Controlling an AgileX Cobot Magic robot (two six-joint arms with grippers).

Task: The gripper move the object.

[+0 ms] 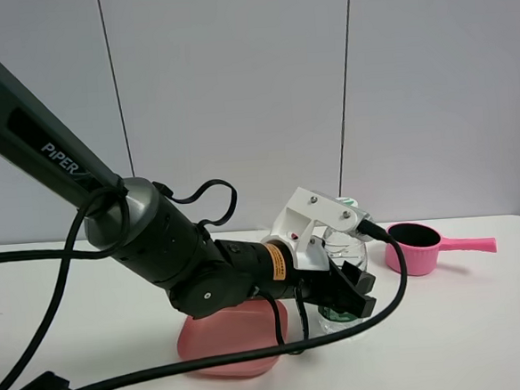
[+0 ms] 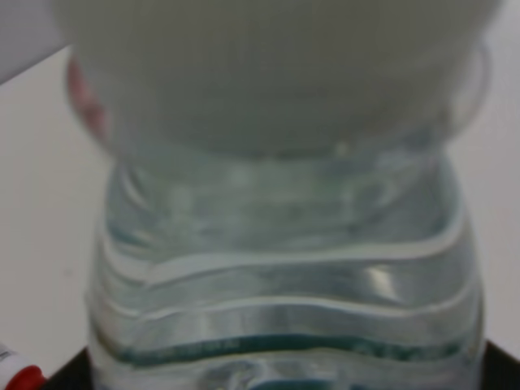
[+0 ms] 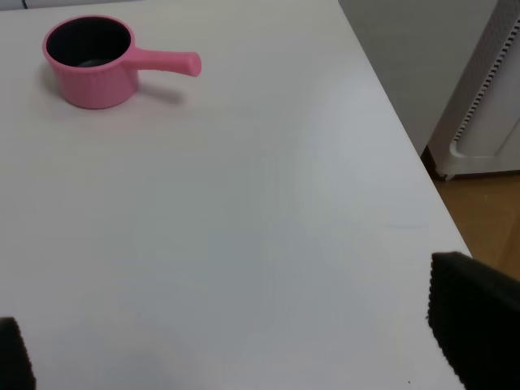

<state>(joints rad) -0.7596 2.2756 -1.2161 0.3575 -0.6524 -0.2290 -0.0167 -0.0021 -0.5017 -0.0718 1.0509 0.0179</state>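
Note:
The clear water bottle (image 1: 346, 248) stands upright on the white table, right of the middle, its white cap (image 1: 349, 204) showing above the white bracket. My left gripper (image 1: 345, 294) reaches across from the left, its black fingers on either side of the bottle's lower body, closed against it. In the left wrist view the bottle (image 2: 284, 284) fills the frame, with dark fingertips (image 2: 69, 375) at its sides. My right gripper (image 3: 244, 345) is open and empty over bare table; it does not show in the exterior view.
A pink square plate (image 1: 230, 342) lies under my left arm. A pink saucepan (image 1: 413, 248) stands just right of the bottle and also shows in the right wrist view (image 3: 89, 61). The table's right edge (image 3: 406, 171) drops to the floor beside a white unit (image 3: 487, 106).

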